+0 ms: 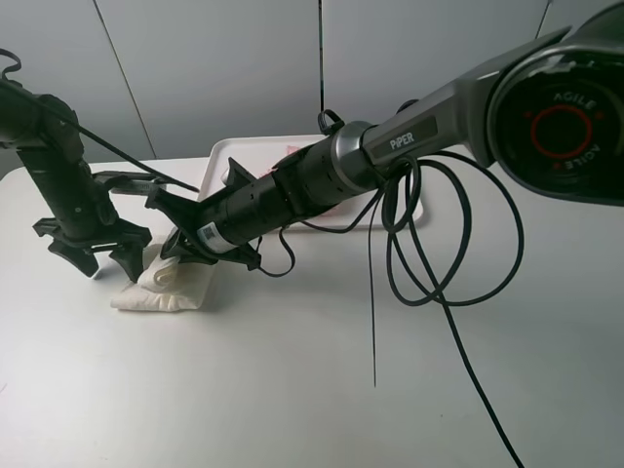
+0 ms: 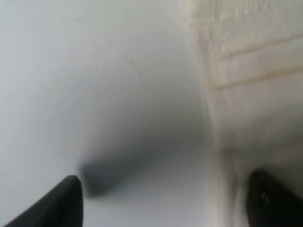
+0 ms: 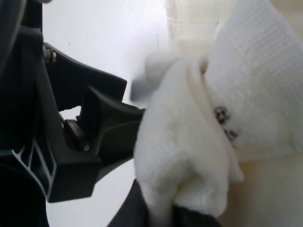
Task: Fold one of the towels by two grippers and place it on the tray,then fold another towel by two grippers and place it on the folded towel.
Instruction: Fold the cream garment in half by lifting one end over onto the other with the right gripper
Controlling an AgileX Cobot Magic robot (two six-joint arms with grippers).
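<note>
A shallow white rectangular tray sits at the far side of the white table, largely hidden behind the right arm; a scrap of pink shows inside it near its far rim, probably a pink towel, though too little is visible to be sure. The cream-white woven towel lies outside the tray, on the table in front of the tray's left end, bunched and partly folded. The right gripper reaches across the middle to it, and the right wrist view shows a gathered fold of the cloth rising from between its jaws, which are pinched on the fabric. The left gripper hangs just beside the towel's left edge with its black fingertips spread apart; in the left wrist view one tip is over bare table and the other over the towel's border, with nothing held between them.
</note>
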